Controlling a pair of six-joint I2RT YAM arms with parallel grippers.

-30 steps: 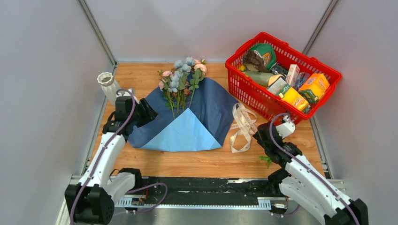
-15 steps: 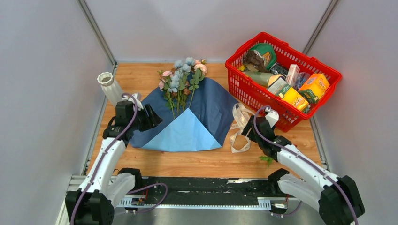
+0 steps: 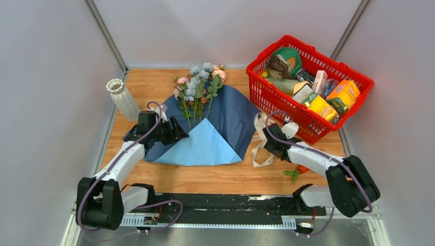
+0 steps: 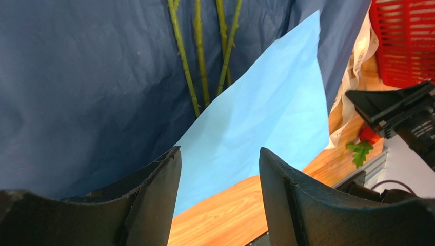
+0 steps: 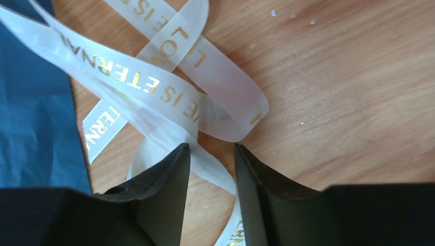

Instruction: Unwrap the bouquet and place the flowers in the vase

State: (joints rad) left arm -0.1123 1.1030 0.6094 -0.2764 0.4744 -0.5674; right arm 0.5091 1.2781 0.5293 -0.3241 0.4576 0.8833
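The flowers [image 3: 197, 89] lie flat on the opened blue wrapping paper [image 3: 231, 115] in the middle of the wooden table [image 3: 215, 177]. Their blooms point toward the far wall, and their thin green stems [image 4: 200, 66] run back toward the arms until they slip under a pale blue flap [image 3: 202, 143] folded over their lower ends. The bundle is therefore already undone: the sheet is spread out, and the cream ribbon [image 3: 262, 136], printed with gold lettering, lies in loose loops on the wood just beside the sheet's right edge. The white ribbed vase [image 3: 122, 100] stands upright toward the far left, apart from the paper, and no stem stands in it, so the placing step is not yet begun. The left gripper [image 3: 178, 134] sits low over the paper's left edge, aimed across the sheet toward the stems. Its jaws are spread wide with nothing between them, which reads as lining up either to take the stems or to lift the flap off them. The right gripper [image 5: 211, 148] hovers close over the ribbon, its jaws parted by a narrow gap through which ribbon and bare wood show, so it pinches nothing; I judge it is placed there to move the ribbon clear of the work. Behind it stands a red shopping basket [image 3: 277, 110] full of groceries, and a red-orange vegetable with a green leafy top lies near the table's front edge.
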